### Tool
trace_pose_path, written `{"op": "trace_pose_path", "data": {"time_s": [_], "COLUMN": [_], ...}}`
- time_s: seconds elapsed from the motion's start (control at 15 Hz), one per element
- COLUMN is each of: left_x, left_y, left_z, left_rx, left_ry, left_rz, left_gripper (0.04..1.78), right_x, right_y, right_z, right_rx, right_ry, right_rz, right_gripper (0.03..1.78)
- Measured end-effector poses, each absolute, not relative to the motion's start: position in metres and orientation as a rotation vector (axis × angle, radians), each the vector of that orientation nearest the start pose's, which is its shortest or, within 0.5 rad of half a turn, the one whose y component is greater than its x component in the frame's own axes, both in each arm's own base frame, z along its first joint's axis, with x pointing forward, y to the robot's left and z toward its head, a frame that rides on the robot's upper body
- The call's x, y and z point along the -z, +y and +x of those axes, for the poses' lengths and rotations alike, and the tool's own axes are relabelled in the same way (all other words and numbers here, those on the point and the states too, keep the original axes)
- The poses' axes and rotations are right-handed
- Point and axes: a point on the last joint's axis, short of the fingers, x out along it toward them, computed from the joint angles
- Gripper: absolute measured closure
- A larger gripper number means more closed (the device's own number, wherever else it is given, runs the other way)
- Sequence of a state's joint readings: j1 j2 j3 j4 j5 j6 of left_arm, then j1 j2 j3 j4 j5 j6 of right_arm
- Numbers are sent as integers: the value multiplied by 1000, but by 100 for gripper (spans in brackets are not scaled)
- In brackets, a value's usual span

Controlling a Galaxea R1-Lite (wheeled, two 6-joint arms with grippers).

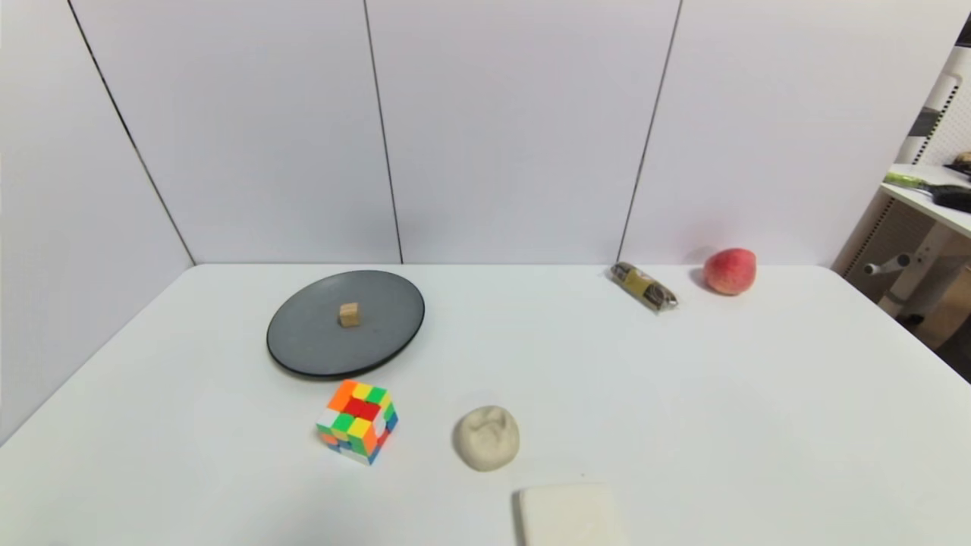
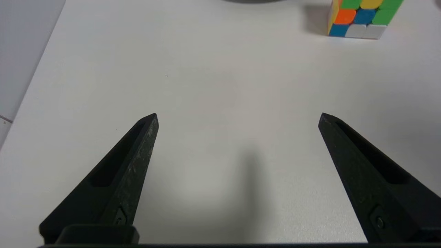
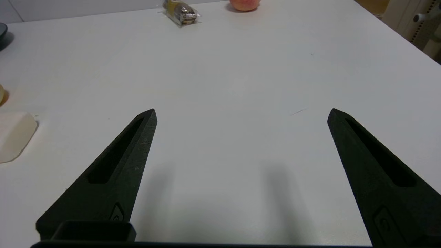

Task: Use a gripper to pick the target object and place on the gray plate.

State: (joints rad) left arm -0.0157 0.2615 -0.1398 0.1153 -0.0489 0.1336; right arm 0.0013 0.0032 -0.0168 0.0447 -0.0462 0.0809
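Note:
The small light-brown wooden cube (image 1: pixel 349 314) sits near the middle of the round gray plate (image 1: pixel 303 345) at the back left of the white table. Neither arm shows in the head view. My left gripper (image 2: pixel 238 115) is open and empty, low over bare table at the near left, with the plate's edge (image 2: pixel 253 1) far ahead of it. My right gripper (image 3: pixel 242 112) is open and empty over bare table at the near right. The cube is out of view in both wrist views.
A multicoloured puzzle cube (image 1: pixel 357 421) stands just in front of the plate. A beige dough-like lump (image 1: pixel 487 437) and a white flat block (image 1: pixel 570 516) lie near the front middle. A wrapped snack (image 1: pixel 644 286) and a peach (image 1: pixel 730 271) lie at the back right.

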Motion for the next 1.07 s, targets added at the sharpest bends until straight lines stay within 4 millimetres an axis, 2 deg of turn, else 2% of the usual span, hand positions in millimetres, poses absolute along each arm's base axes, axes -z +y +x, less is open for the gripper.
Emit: {"op": "trace_pose_path", "data": {"time_s": [0.13,0.27,1.07], "left_x": [-90,-81,-76], "left_y": [-1,-1,-1], "left_z": [-17,-23,-27], "left_rx": [71,56,49], "left_ry": [174,117,63], "left_rz": [130,103,91], "left_gripper": [14,13,13], "right_x": [-76,-76,-76], "right_y": [-1,-1,-1], "right_z": [-24,-24,-24], "right_rx": [46,46,46], "right_ry": [29,29,29], "right_rz": [80,80,80], "right_gripper": [10,10,10]}}
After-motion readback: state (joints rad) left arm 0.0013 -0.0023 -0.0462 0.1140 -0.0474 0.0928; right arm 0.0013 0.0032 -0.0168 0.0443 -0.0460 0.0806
